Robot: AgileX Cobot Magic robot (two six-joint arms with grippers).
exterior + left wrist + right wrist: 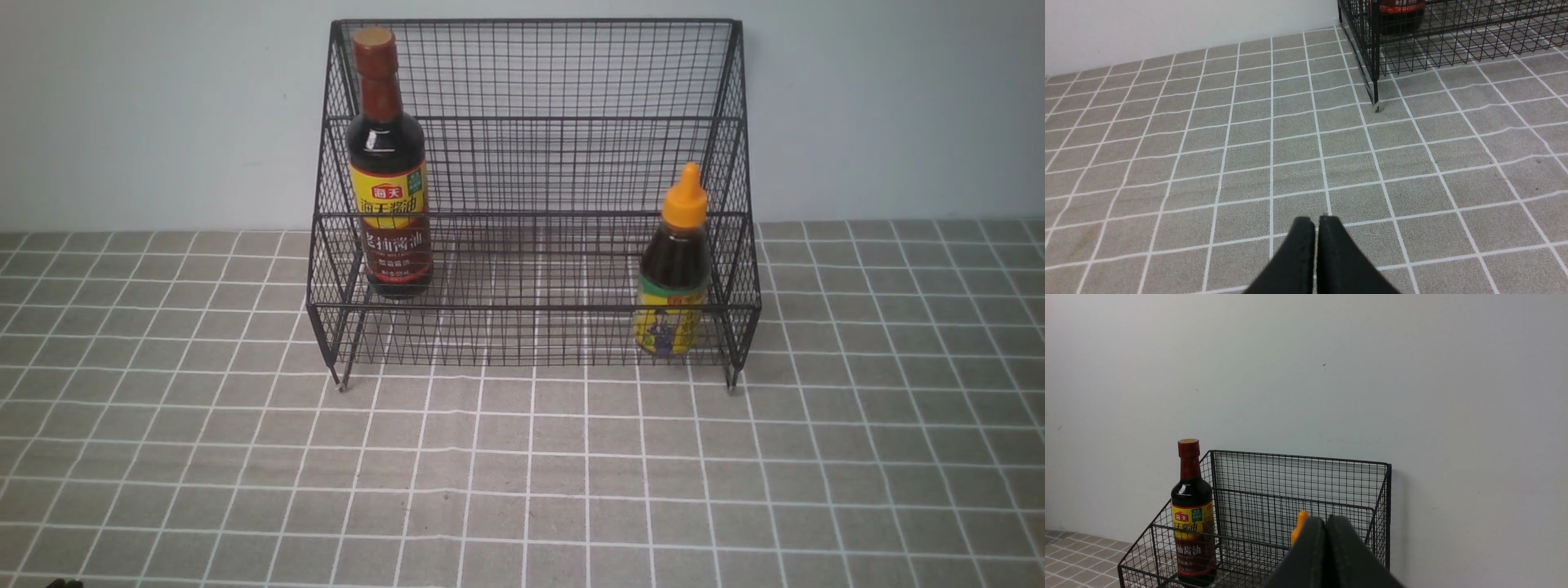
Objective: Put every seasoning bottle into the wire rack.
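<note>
Grey checked cloth is lying bare as the tall brown-capped dark-sauce bottle and squat orange-nozzled bottle are standing in the black wire-mesh rack — both grippers pressed together, empty; a stray arm nudging the rack risks toppling them.

**Two bottles stand in rack against wall**

The wire rack stands on the tablecloth, its back to the wall; the tall bottle stands upright inside at the rack's left end; the short bottle stands upright inside at the right end, in the front tier; the two are well apart.
</note>
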